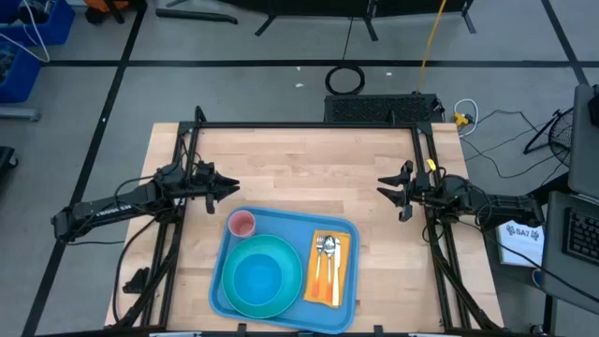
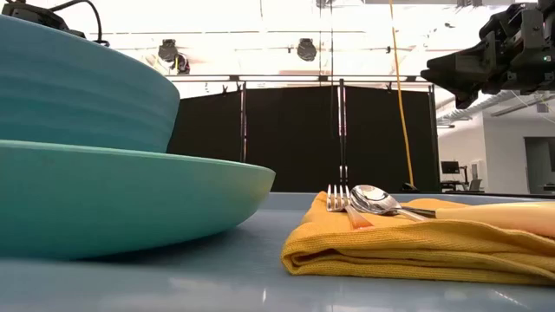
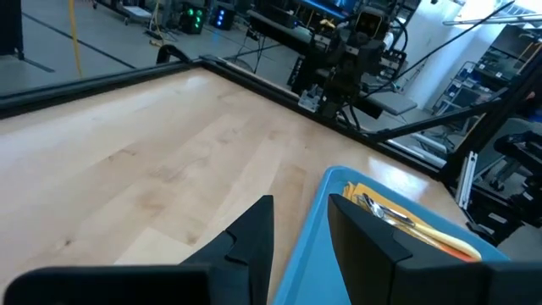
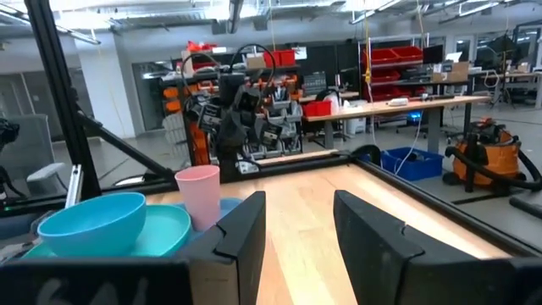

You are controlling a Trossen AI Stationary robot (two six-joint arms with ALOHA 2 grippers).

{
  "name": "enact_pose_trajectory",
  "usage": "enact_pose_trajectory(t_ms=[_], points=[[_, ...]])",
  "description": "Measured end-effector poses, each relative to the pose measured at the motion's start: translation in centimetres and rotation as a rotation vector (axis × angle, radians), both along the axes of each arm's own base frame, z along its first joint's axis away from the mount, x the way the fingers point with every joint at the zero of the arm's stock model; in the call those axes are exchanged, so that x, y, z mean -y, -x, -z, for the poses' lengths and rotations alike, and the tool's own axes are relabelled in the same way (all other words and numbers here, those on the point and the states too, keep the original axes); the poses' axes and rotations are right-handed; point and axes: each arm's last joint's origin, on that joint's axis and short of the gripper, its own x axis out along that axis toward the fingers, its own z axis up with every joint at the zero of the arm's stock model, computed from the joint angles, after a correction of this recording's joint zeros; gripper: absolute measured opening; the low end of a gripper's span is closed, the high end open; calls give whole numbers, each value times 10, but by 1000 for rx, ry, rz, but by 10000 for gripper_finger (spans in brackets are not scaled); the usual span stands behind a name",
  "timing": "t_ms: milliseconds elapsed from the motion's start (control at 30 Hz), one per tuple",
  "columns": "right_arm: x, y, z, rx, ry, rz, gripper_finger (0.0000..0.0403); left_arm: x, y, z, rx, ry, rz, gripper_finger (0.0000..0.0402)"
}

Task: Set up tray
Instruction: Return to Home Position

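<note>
Left hand (image 1: pixel 234 186) and right hand (image 1: pixel 388 195) poised over the wooden surface (image 1: pixel 309 159), fingers of each spread and empty. Between the two, slightly nearer the front edge, the tray (image 1: pixel 290 223), laden with teal plate (image 1: pixel 288 257), pink cup (image 1: pixel 242 223) close by the left hand, and napkin (image 1: pixel 343 267) with cutlery (image 1: pixel 327 255) toward the right hand.

— Is the table (image 1: pixel 299 159) evenly lit?
— Yes, it's bright from overhead. In the high view only faint, soft shadows fall on the wood.
— Any glare?
— In the low view the ceiling (image 2: pixel 260 22) burns out white above the black curtain (image 2: pixel 295 139). The tray (image 2: pixel 217 286) carries a pale sheen, and the bowl (image 2: pixel 78 87) looks shaded on its near side.
</note>
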Motion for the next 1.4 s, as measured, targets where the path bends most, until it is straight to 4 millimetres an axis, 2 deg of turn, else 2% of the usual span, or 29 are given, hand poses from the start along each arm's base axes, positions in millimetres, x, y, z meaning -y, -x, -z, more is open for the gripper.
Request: enact_pose_trajectory(t_ms=[167, 367, 467, 567, 800, 1067, 1400], points=[[0, 0, 1, -9, -13, 0, 130, -2, 0, 1, -38, -187, -45, 118], [0, 0, 1, -11, -20, -1, 130, 2, -1, 2, -81, -408, 17, 118], [0, 0, 2, -14, -20, 0, 130, 3, -1, 4, -84, -413, 17, 118], [0, 0, 2, -14, -20, 0, 130, 6, -2, 15, -123, -382, 16, 118], [0, 0, 3, -54, 0, 3, 130, 14, -8, -1, 22, -492, 11, 118], [0, 0, 7, -94, 18, 1, 130, 20, -13, 8, -70, -418, -8, 118], [-1, 0, 7, -96, 3, -24, 130, 27, -18, 6, -30, -416, 9, 118]])
